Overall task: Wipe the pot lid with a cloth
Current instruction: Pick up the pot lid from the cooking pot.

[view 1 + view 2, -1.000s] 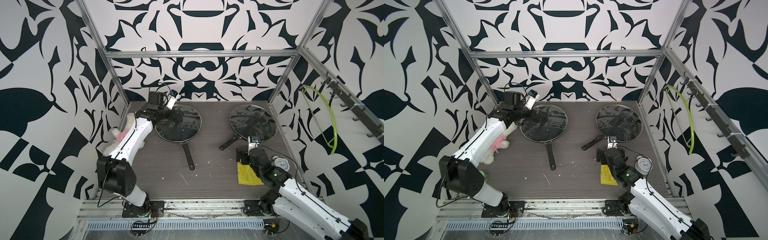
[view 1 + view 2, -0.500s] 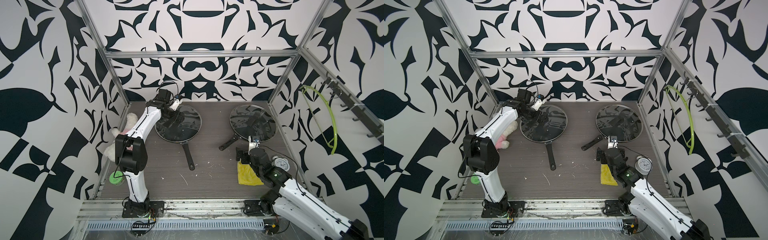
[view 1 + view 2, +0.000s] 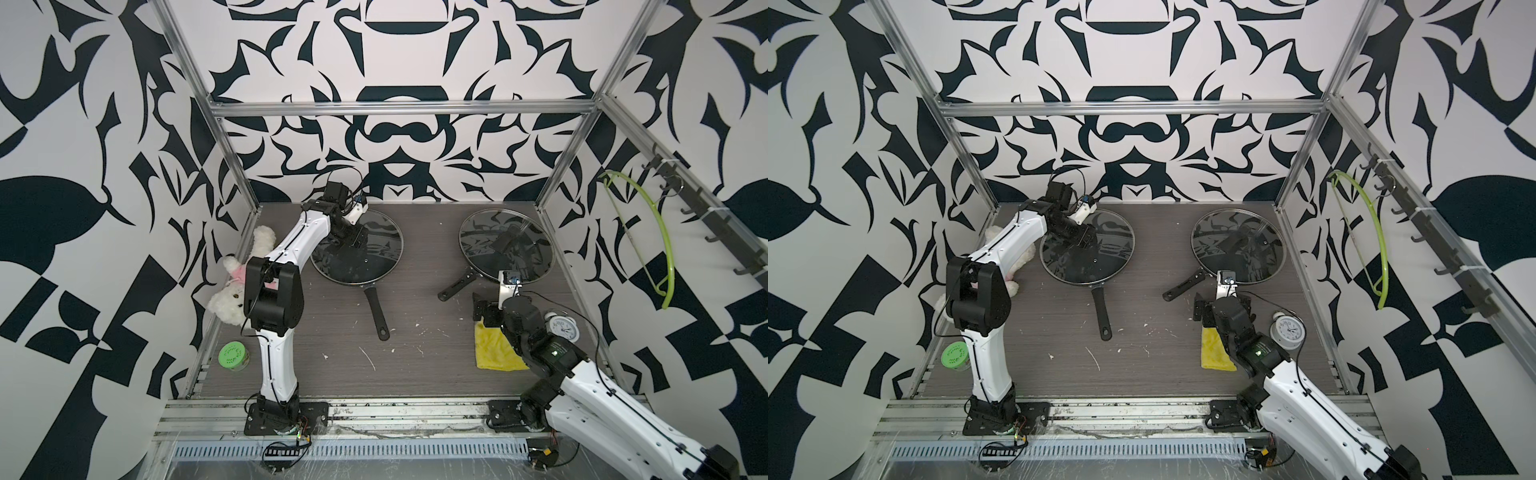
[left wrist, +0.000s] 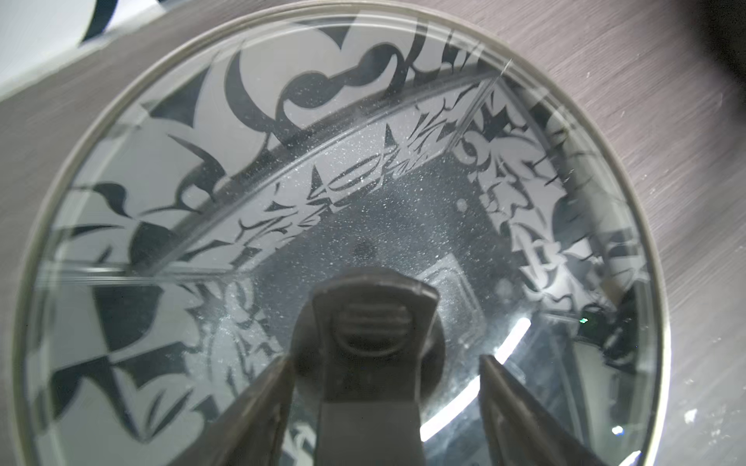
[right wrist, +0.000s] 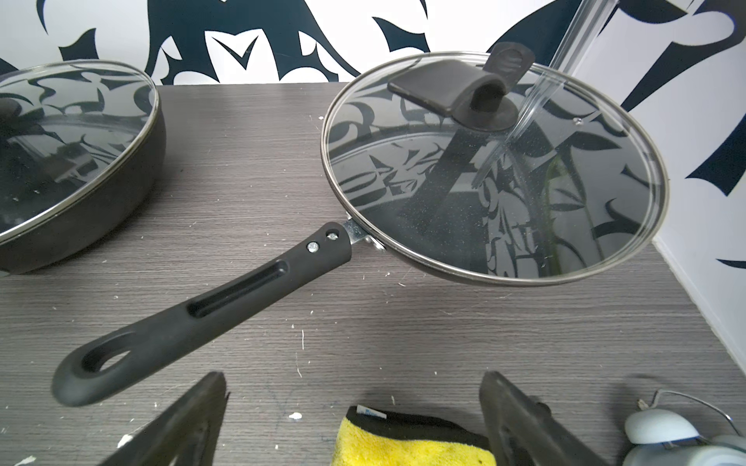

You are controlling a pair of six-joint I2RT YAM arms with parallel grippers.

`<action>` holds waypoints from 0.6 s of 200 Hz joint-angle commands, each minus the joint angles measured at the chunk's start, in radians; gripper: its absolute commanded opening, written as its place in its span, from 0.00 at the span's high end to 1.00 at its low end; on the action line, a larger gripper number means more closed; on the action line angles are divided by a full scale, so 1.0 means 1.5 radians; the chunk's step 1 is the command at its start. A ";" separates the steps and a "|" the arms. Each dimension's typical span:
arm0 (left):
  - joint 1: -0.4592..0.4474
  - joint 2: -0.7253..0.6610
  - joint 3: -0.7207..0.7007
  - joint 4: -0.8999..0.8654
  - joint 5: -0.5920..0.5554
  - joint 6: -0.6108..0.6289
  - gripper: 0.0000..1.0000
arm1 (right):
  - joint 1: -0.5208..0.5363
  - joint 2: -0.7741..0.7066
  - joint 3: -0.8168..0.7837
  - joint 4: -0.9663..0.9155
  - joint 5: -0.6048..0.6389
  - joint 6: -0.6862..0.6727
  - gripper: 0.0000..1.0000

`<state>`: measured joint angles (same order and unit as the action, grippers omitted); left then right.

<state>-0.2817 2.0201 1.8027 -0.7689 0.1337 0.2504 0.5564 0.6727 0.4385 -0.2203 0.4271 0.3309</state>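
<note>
**Sizing up the glass lid and the cloth**

From my station, the pot lid point(image 3: 368, 264) I take to be the target sits on the pan nearer the left arm, at the back of the worktop point(image 3: 415, 365). The left tool point(image 3: 353, 237) hangs over its middle. In the left wrist view the jaws stand apart on either side of the black lid handle point(image 4: 373, 322), with a clear gap on one side, so I read it as open and not yet clamped.

I judge that handle to be the only sound hold. The rest is smooth domed glass: stiff, slippery, fairly heavy and breakable. The lid only rests on the pan, so I expect it to skate under wiping pressure unless the handle is pinned.

The cloth point(image 3: 496, 349) lies flat at the front right of the worktop, partly under the right arm. The right tool point(image 5: 354, 377) is spread wide above its dark-trimmed edge, holding nothing. It looks soft, light and floppy, so I would pinch that near edge deep enough to gather the pile. A small clock point(image 3: 561, 328) stands just beside it, which I would steer clear of.

A second lidded pan point(image 3: 505, 245) sits near the right arm, untouched.
</note>
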 commanded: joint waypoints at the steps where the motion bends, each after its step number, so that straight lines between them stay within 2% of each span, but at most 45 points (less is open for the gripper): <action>1: -0.001 0.017 0.013 -0.029 -0.002 0.004 0.30 | 0.002 -0.008 0.025 0.005 0.018 -0.012 0.01; 45: -0.006 0.013 0.008 -0.056 -0.011 0.019 0.36 | 0.002 -0.010 0.026 0.014 0.005 -0.003 0.00; 97: -0.011 0.029 0.017 -0.060 -0.039 0.028 0.58 | 0.003 -0.008 0.047 0.031 -0.040 -0.020 0.01; 110: -0.014 0.035 0.021 -0.065 -0.047 0.033 0.67 | 0.003 -0.010 0.048 0.030 -0.034 -0.023 0.00; 120: -0.015 0.036 0.025 -0.067 -0.053 0.035 0.77 | 0.003 -0.011 0.049 0.030 -0.029 -0.023 0.00</action>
<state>-0.2951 2.0274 1.8225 -0.8028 0.0746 0.2890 0.5564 0.6724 0.4652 -0.2104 0.3779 0.3119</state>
